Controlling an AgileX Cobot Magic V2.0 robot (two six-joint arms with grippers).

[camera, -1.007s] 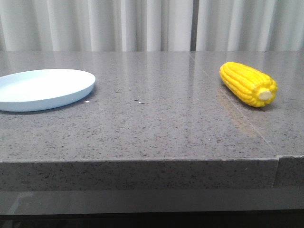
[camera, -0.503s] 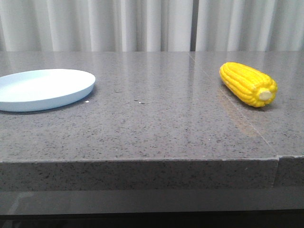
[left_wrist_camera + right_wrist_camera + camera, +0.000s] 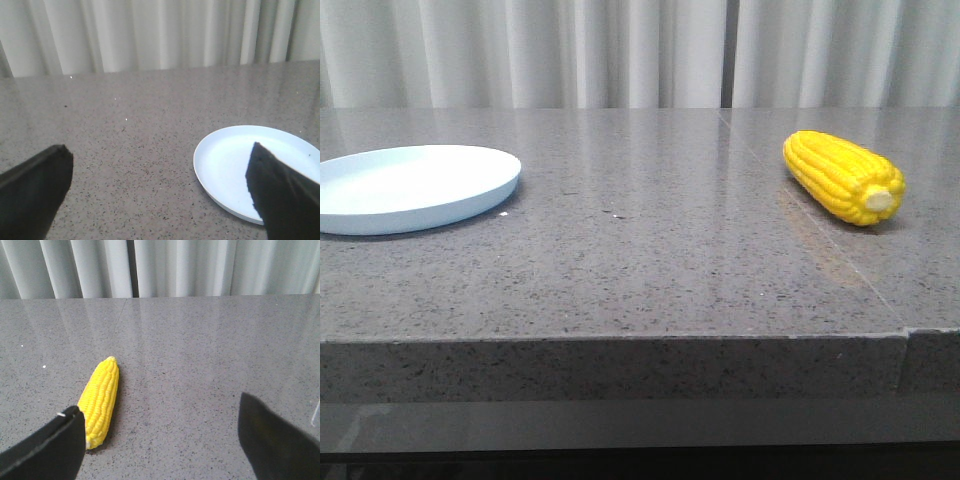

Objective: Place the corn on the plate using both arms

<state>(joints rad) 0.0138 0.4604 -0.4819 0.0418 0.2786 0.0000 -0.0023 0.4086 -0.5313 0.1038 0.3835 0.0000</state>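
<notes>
The yellow corn [image 3: 842, 177] lies on the grey stone table at the right, its cream stub end toward the front. The pale blue plate [image 3: 410, 187] sits empty at the left. Neither gripper shows in the front view. In the left wrist view my left gripper [image 3: 160, 172] is open and empty, and the plate [image 3: 225, 165] lies beyond and partly behind one finger. In the right wrist view my right gripper [image 3: 160, 435] is open and empty, and the corn [image 3: 101, 399] lies just beyond one finger, not between the jaws.
The grey speckled table [image 3: 650, 250] has a front edge low in the front view and a seam at its right part. White curtains [image 3: 620, 50] hang behind the table.
</notes>
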